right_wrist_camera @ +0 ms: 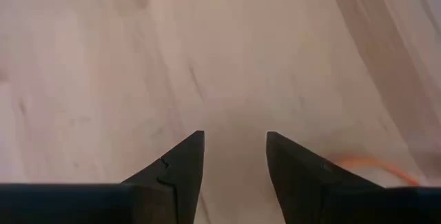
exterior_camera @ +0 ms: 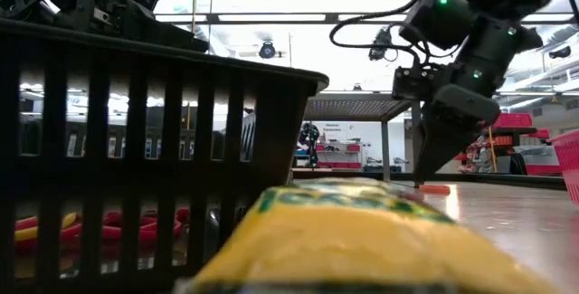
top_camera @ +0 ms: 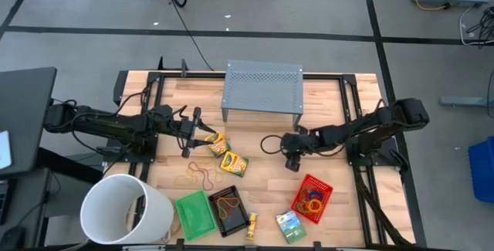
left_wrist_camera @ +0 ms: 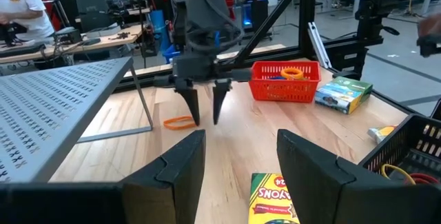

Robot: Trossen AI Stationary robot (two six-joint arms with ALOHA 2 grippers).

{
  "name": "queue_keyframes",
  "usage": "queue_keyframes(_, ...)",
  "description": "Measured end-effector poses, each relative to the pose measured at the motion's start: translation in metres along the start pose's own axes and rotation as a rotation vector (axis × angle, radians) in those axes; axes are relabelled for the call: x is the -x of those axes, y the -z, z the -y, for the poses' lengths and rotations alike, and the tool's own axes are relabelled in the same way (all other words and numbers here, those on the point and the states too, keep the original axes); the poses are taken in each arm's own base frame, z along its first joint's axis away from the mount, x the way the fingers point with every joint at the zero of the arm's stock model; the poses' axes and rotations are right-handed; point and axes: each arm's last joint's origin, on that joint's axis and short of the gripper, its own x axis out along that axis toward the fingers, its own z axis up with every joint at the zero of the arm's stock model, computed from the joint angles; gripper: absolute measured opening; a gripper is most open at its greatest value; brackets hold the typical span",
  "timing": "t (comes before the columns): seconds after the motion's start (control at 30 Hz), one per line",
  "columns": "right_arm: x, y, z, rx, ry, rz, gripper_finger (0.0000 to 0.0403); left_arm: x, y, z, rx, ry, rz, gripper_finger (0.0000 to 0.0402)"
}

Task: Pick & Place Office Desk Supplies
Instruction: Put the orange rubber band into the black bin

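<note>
My right gripper (top_camera: 292, 162) points down at the bare wood in the table's middle, open, with nothing between its fingers (right_wrist_camera: 234, 141). An orange ring (left_wrist_camera: 179, 122) lies flat on the table just beside its tips. My left gripper (top_camera: 201, 133) stands level at the middle left, open (left_wrist_camera: 241, 155). A yellow-green crayon box (left_wrist_camera: 272, 198) lies flat on the table just ahead of it, untouched. A second crayon box (top_camera: 234, 163) lies next to it, and a different, blue-green box near the front edge. Brown rubber bands (top_camera: 197, 176) lie loose on the wood.
A red mesh tray (top_camera: 312, 198) holds coloured rings. A black tray (top_camera: 230, 208) and a green tray (top_camera: 194, 214) sit at the near edge, with a yellow glue stick (top_camera: 252, 226) beside them. A white bucket (top_camera: 123, 208) stands near left. A grey perforated stand (top_camera: 262, 89) is at the back.
</note>
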Motion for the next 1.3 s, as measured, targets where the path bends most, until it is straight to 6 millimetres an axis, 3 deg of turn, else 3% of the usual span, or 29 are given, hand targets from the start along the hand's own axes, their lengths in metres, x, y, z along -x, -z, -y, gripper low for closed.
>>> queue_keyframes(0.37,0.013,-0.004,0.012,-0.008,0.119,-0.193,0.0165,0.0,0.001,0.0,0.001,0.001,-0.006,0.0185)
queue_keyframes(0.67,0.011,-0.009,0.027,-0.02,0.053,-0.219,0.0165,0.0,0.001,0.0,0.002,0.002,-0.008,0.0185)
queue_keyframes(1.03,-0.013,-0.006,0.027,0.001,0.042,-0.284,0.0159,0.0,0.001,0.0,0.003,0.002,-0.01,0.0185)
queue_keyframes(1.13,-0.015,-0.005,0.027,0.006,0.051,-0.289,0.0127,0.0,0.001,0.0,0.004,0.003,-0.015,0.0185)
queue_keyframes(1.3,-0.016,-0.006,0.02,0.054,0.052,-0.253,0.0016,0.0,0.001,0.0,0.004,0.003,-0.015,0.0185)
